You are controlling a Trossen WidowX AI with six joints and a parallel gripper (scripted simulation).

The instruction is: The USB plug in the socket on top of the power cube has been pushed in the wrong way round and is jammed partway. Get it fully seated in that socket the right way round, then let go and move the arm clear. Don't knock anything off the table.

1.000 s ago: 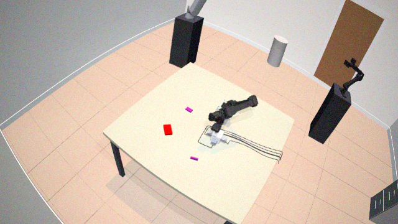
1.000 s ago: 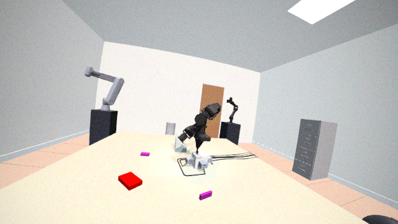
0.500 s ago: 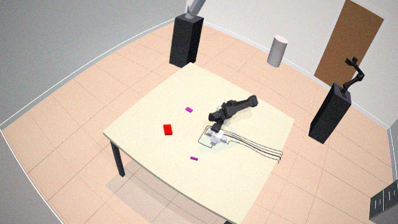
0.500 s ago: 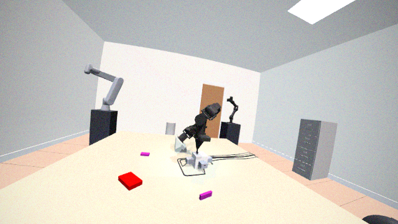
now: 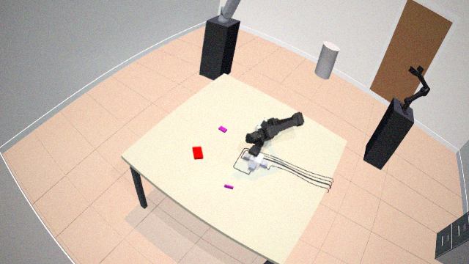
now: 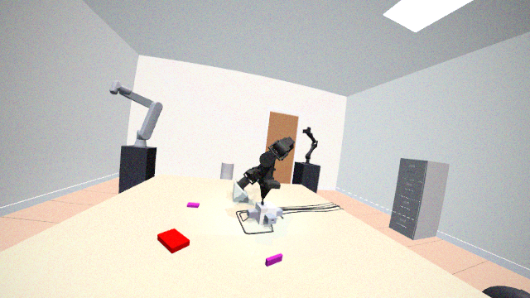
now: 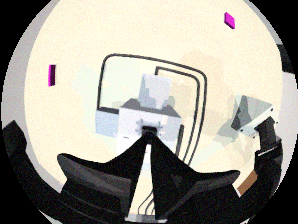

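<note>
The white power cube (image 5: 258, 160) (image 6: 261, 214) (image 7: 131, 145) stands on the table (image 5: 176, 121) (image 6: 103, 232) (image 7: 60, 120), with pale plugs in its sides. My gripper (image 6: 262, 203) (image 7: 149, 139) points down at the cube's top and is shut on the small dark USB plug (image 7: 149, 131). The fingertips are right at the top face, over the socket. The fingertips hide most of the plug and the socket, so I cannot tell how deep the plug sits or which way round it is.
Black cables (image 5: 300, 172) (image 6: 310, 207) (image 7: 204, 110) run from the side plugs across the table. A red block (image 5: 198, 152) (image 6: 173, 240) and two magenta blocks lie apart from the cube. A pale angled object (image 6: 240, 194) (image 7: 254, 114) stands near the arm.
</note>
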